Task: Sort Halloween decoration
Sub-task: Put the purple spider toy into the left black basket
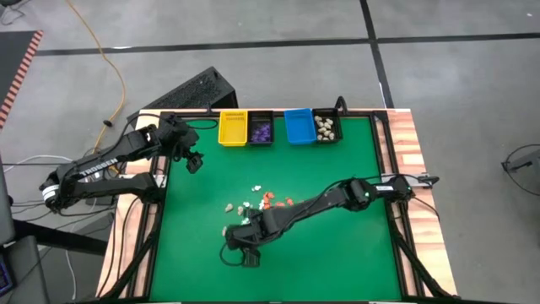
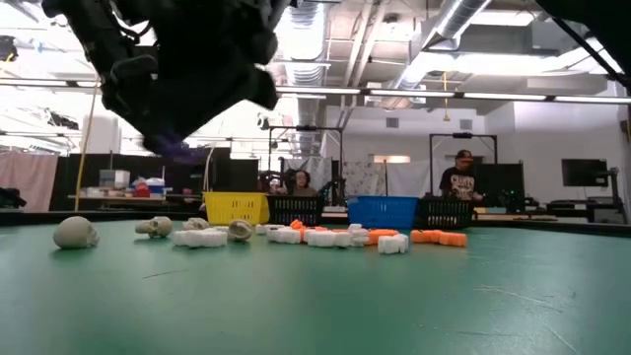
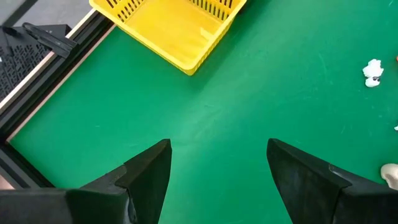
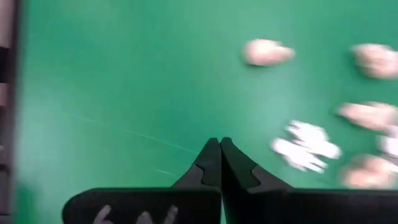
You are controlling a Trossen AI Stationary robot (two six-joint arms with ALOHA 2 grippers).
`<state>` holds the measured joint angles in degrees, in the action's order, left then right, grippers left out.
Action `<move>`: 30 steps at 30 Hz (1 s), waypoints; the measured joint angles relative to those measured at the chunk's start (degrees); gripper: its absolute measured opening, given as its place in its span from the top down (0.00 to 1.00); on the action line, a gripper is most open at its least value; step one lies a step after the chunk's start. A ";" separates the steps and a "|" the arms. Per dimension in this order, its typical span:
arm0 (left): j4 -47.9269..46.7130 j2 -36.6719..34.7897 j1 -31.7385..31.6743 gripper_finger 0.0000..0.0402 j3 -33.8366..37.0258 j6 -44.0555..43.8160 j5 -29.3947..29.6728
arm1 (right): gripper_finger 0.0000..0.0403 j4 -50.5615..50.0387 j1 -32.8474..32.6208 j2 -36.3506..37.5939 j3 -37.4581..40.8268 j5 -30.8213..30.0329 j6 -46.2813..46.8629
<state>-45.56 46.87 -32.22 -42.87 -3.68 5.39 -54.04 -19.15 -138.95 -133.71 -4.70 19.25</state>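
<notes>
The Halloween decoration pieces lie scattered mid-table: white, cream-beige and orange-red ones, seen in a row in the low view. My right gripper hangs over bare mat near the table's near-left part, beside the pile, its fingers shut tip to tip with a dark purple piece showing at the tips. Beige and white pieces lie off to its side. My left gripper is open above the mat, just near of the yellow bin.
Four bins stand along the far edge: yellow, black with purple pieces, blue, black with beige pieces. Green mat lies open on the near right. People are in the room behind.
</notes>
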 joint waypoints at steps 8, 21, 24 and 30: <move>0.04 -0.01 0.00 0.36 0.00 0.00 -0.02 | 0.96 -10.50 6.76 6.85 -0.04 -7.36 -3.87; 0.03 0.00 0.00 0.36 0.00 -1.63 -0.04 | 0.96 -7.48 28.15 11.93 -0.11 -10.42 -18.34; 0.11 0.00 0.00 0.36 0.00 -2.73 -0.04 | 0.96 -6.32 32.50 11.70 -0.12 -8.77 -22.77; 0.51 0.00 0.00 0.36 0.00 -4.37 -0.02 | 0.93 -4.86 40.30 10.39 -0.02 -1.77 -27.75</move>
<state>-45.06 46.87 -32.23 -42.87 -8.05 5.37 -58.90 21.15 -128.56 -133.73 -6.47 -8.50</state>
